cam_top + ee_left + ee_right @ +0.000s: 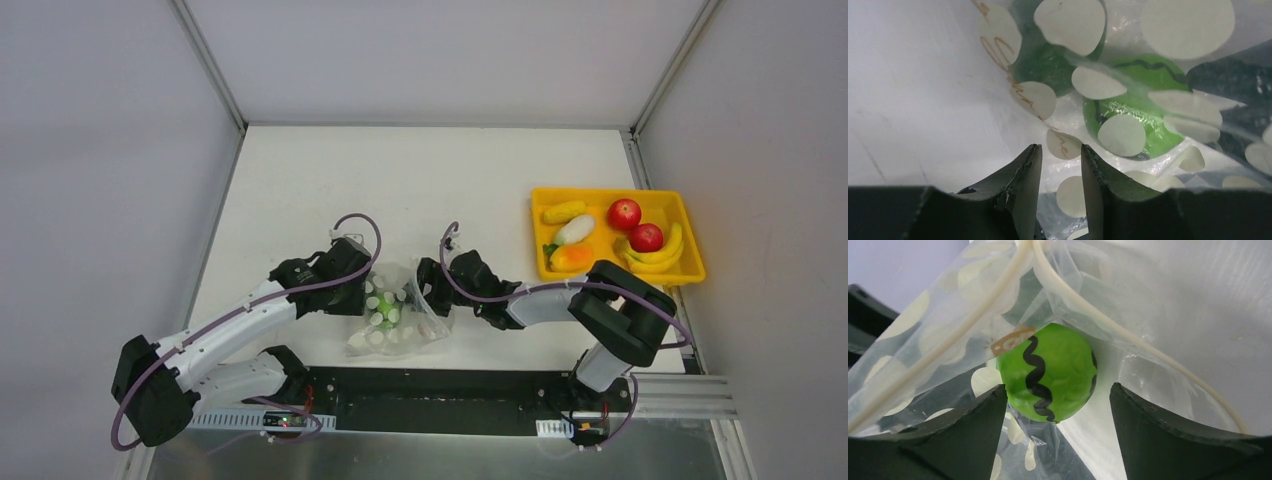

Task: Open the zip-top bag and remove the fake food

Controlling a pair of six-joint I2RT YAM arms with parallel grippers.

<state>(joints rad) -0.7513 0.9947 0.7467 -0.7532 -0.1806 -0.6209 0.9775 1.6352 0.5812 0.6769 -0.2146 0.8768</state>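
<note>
Top external view: the clear, white-dotted zip-top bag (395, 318) is lying on the white table (420, 190). The left gripper (1060, 150) is part open just over its film; the right gripper (1058, 387) is standing wide open around the green striped ball (1048, 372) inside.

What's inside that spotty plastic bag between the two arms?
Inside the zip-top bag sits a bright green piece with black wavy lines, and a darker green shape beside it. White dots and crumpled plastic hide the rest.
</note>
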